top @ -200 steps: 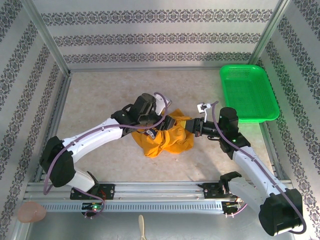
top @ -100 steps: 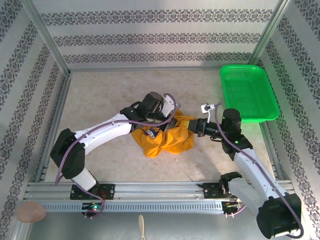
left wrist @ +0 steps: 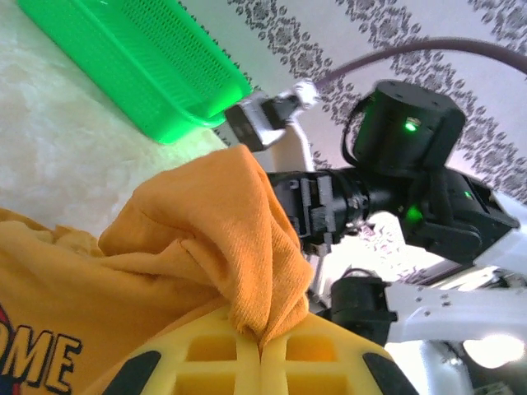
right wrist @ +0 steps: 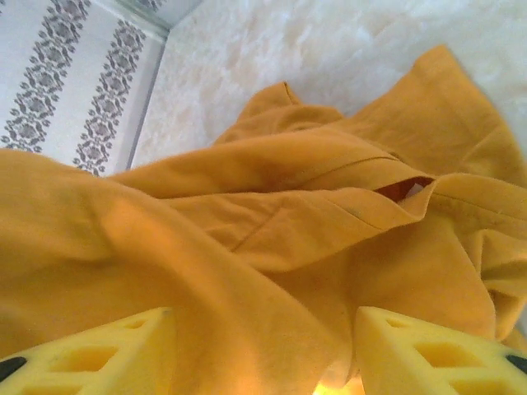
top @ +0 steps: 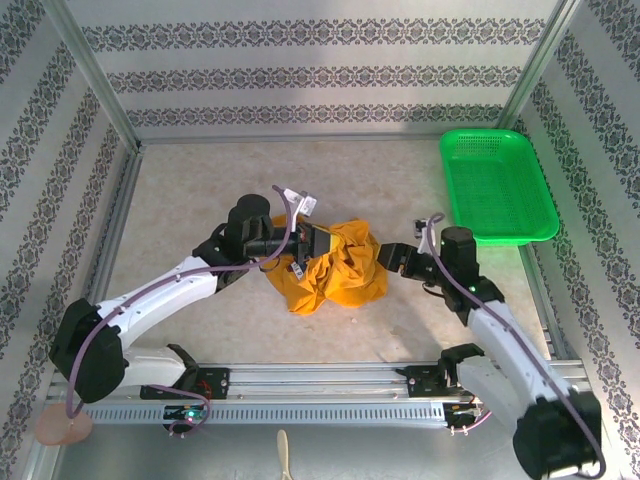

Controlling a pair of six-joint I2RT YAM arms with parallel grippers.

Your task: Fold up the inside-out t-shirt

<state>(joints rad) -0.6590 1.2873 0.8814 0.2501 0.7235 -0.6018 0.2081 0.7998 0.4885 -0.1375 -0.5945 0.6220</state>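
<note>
My left claw (left wrist: 262, 346) is pressed together on a raised fold of the shirt (left wrist: 206, 239), which lies bunched on the table (top: 180, 200) between my two claws; my right claw (right wrist: 263, 333) is spread, loose cloth between its fingers (right wrist: 90, 354), unpinched. The shirt looks light, soft and limp: expect it to sag and drag, not hold shape. Grip a hem or seam, such as the stitched edge (right wrist: 354, 169) just ahead of my right claw, not mid-panel.

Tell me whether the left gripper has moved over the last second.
Yes. The left gripper has pulled back leftward, away from the green basket, shut on the shirt.
</note>
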